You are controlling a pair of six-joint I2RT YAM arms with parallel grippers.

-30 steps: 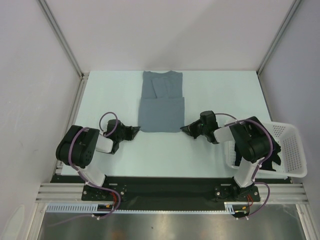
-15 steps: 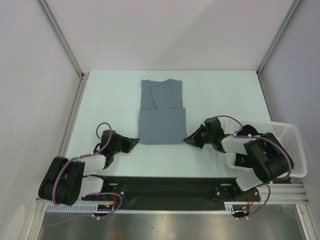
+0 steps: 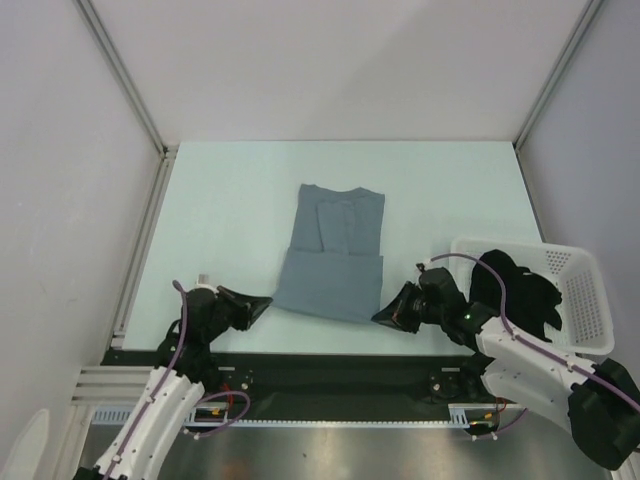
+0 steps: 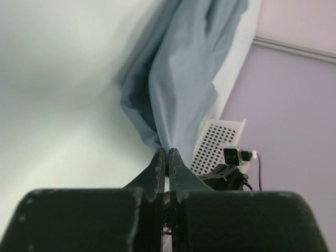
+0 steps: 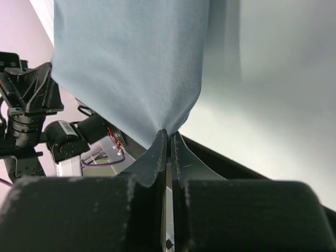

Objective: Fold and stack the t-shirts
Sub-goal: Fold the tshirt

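Pale lilac wall (image 3: 60,150): standing at the left of the pale mint table (image 3: 220,200).
Left gripper (image 3: 263,300): its fingers are being pressed together on the near left corner of the slate grey-blue t-shirt (image 3: 335,255).
The shirt is lying partly folded and slightly askew at mid-table, with its lower edge close to the near edge.
Right gripper (image 3: 382,316): the shirt's near right corner is being pinched between its closed fingers.
White lattice basket (image 3: 592,300), far right: a black t-shirt (image 3: 515,290) is being held heaped inside.
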